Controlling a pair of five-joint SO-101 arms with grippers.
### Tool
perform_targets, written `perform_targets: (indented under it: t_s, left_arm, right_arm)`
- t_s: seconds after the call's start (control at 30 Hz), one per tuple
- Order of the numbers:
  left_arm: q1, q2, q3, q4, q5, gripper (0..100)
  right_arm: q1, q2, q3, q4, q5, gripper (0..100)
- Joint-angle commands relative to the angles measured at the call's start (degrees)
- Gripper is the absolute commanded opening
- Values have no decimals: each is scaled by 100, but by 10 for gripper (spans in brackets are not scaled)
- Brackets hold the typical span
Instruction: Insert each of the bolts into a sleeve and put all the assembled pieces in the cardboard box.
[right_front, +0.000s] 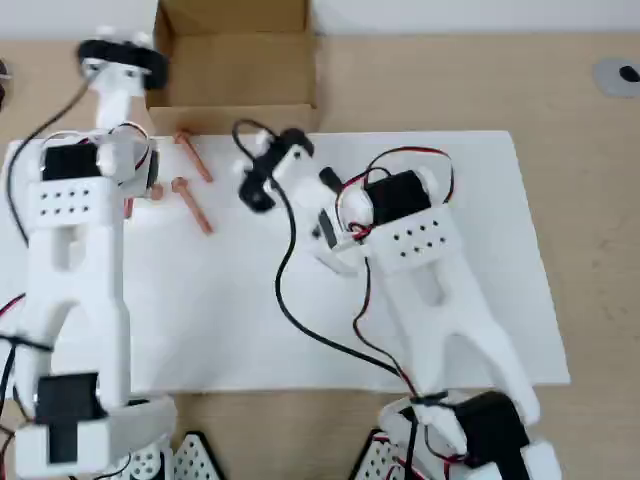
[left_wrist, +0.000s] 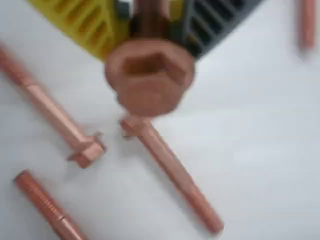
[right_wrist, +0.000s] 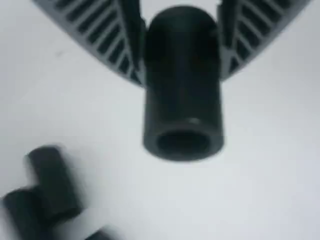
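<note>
Roughly: one pair in hand, nothing boxed

Left gripper (left_wrist: 150, 20) pinches a bolt (left_wrist: 150, 75) over the far-left corner of the white sheet (right_front: 200, 320). Right gripper (right_wrist: 180, 30) pinches a sleeve (right_wrist: 182, 110), bore unfilled. Loose bolts (right_front: 192, 205) lie near that corner, with spare sleeves (right_wrist: 52, 185) also on the sheet. The cardboard box (right_front: 235, 60) at the desk's far edge shows no assembled piece. Judged early: every insertion remains.

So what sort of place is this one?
Probably a robotics lab bench: two white robot arms fixed at a wooden table, a white sheet spread on it, with copper bolts and a cardboard box.
</note>
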Motion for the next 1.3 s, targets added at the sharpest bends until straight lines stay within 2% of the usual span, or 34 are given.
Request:
perform_targets:
  t_s: [0.0,0.07,0.17,0.3,0.53,0.7,0.87,0.93,1.03,1.13,1.27]
  left_arm:
    - [-185,-708,-167,422,1670,12]
    - [-220,-927,-167,659,2136,12]
    - [-264,-1253,-167,1064,2426,12]
    - [-202,-1842,-167,1521,2418,12]
    - [404,-3222,-141,2013,2418,12]
    - [475,-4347,475,2040,2418,12]
    - [527,-5675,1653,1996,2435,12]
    - [519,-6123,2110,1732,2435,11]
    - [519,-6765,2910,888,2453,10]
    - [519,-7336,3692,9,2910,10]
    - [519,-7776,4580,-941,3569,10]
  right_arm:
    - [-66,-585,-743,-246,-466,11]
    - [-66,-787,-945,-246,-642,11]
    - [-66,-1121,-1042,-158,-703,11]
    - [-75,-1886,-1051,158,-677,11]
    - [-66,-3090,-989,826,-615,11]
    - [-48,-3996,-277,1064,-97,11]
    - [-40,-5332,1007,589,-44,11]
    - [-40,-5947,1631,255,-53,11]
    - [-31,-6818,2677,-422,-70,11]
    - [-40,-7477,3793,-1240,-105,11]
    - [-40,-8101,4857,-2180,-941,11]
